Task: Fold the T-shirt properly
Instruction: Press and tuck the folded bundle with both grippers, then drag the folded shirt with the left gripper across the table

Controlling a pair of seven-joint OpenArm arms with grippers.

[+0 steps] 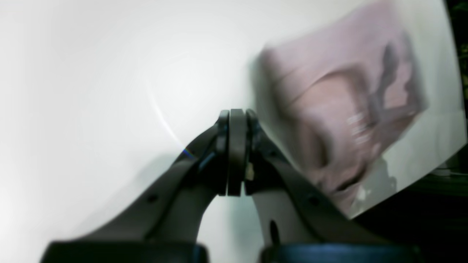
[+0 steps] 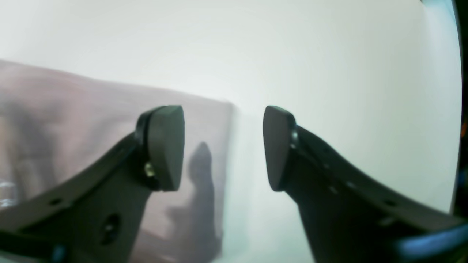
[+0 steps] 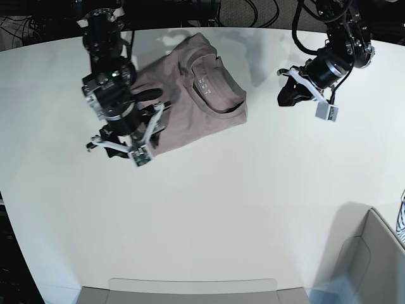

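Your T-shirt (image 3: 190, 95) lies folded into a compact, roughly square bundle on the far left part of the white table (image 3: 240, 209), collar facing up with small pale label marks inside the neck. In the base view your right gripper (image 3: 130, 130) hangs over the shirt's near-left corner, its arm covering that part of the fabric. The right wrist view shows its jaws spread wide with nothing between them: one finger (image 2: 164, 146) sits above the pink cloth (image 2: 73, 120), the other above bare table just past the shirt's edge.

Your left gripper (image 3: 288, 95) is on the far right, well apart from the shirt, above bare table. Its pads (image 1: 236, 149) are pressed flat together with nothing between them. That wrist view is blurred, though you can make out the shirt (image 1: 343, 109) off to one side.

At the near edge you have a grey bin (image 3: 367, 266) at the right corner, and a sliver of blue-and-white striped cloth (image 3: 402, 218) shows at the right border. Dark cables (image 3: 253, 12) run behind the table's far edge.
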